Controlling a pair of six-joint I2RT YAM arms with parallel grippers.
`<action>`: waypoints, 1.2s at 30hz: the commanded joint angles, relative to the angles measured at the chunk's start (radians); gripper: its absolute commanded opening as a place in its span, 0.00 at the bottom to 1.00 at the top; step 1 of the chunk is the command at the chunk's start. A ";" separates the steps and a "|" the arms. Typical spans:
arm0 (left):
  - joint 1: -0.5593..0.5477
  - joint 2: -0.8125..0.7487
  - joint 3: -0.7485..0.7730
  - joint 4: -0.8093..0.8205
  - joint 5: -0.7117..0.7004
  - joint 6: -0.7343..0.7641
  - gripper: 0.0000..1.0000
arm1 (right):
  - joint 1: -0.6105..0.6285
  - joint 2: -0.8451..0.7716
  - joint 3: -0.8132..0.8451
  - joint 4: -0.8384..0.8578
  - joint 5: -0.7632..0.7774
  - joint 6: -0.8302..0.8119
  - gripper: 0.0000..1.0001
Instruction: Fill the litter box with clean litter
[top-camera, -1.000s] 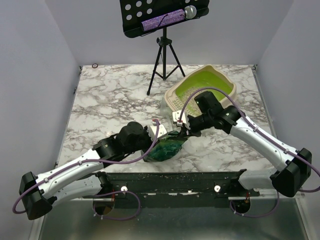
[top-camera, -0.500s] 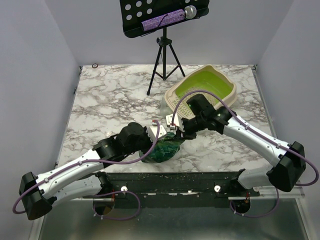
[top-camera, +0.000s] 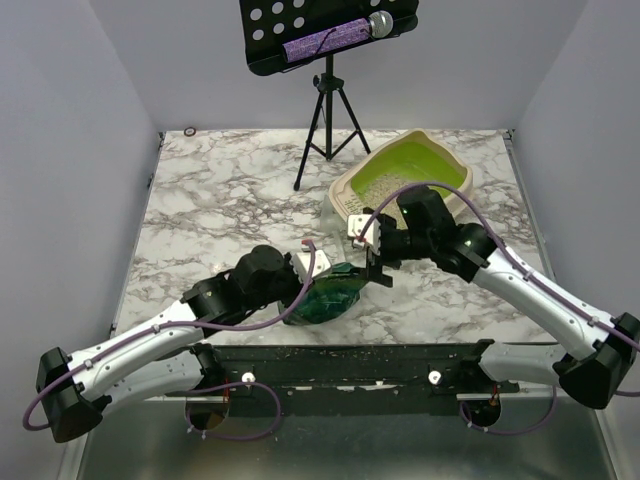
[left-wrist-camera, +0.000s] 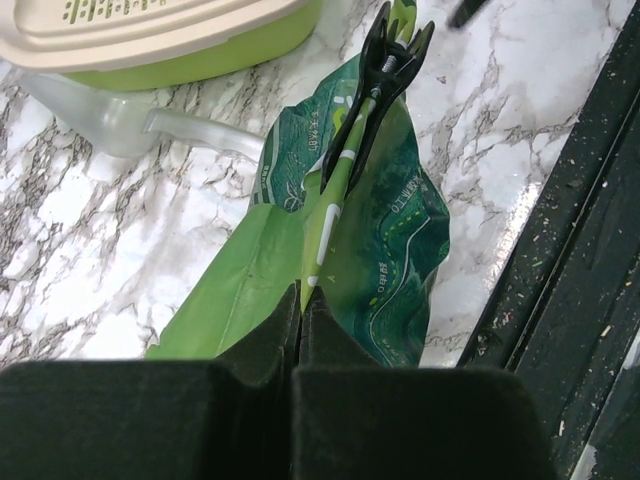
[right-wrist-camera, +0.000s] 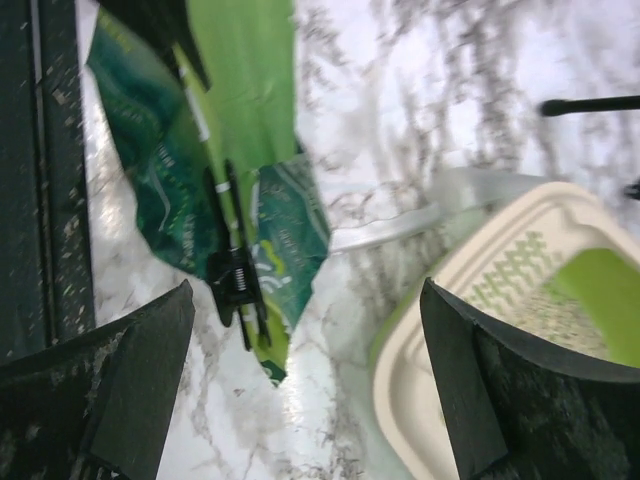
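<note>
The beige litter box (top-camera: 440, 165) with a lime-green inside stands at the back right, also in the right wrist view (right-wrist-camera: 420, 350). Pale clean litter (right-wrist-camera: 560, 318) lies in part of it. A glossy green bag (top-camera: 325, 298) lies near the front edge, with a black clip (left-wrist-camera: 385, 70) pinching its top. My left gripper (left-wrist-camera: 300, 298) is shut on the bag's folded edge. My right gripper (top-camera: 378, 268) hangs wide open over the bare marble between bag and box, holding nothing. The clip (right-wrist-camera: 235, 268) lies just right of its left finger (right-wrist-camera: 140, 370).
A clear plastic scoop (left-wrist-camera: 120, 115) lies on the marble beside the litter box. A black tripod stand (top-camera: 325, 120) rises at the back centre. A black rail (top-camera: 350, 360) strewn with granules runs along the front edge. A small ring (top-camera: 190, 131) sits at the back left corner.
My right gripper, shut at the bag's clipped end a second ago, has opened wide and drawn away to the right. The clip stays on the bag. The left arm has barely moved.
</note>
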 joint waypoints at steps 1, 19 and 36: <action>-0.002 -0.038 0.025 0.000 -0.140 0.005 0.00 | 0.008 -0.069 0.003 0.174 0.155 0.124 1.00; 0.046 -0.072 0.063 -0.057 -0.521 0.007 0.00 | 0.007 0.026 0.084 0.286 0.647 0.607 1.00; 0.215 -0.022 0.083 0.040 -0.351 -0.177 0.39 | 0.007 0.012 0.000 0.405 0.917 0.963 1.00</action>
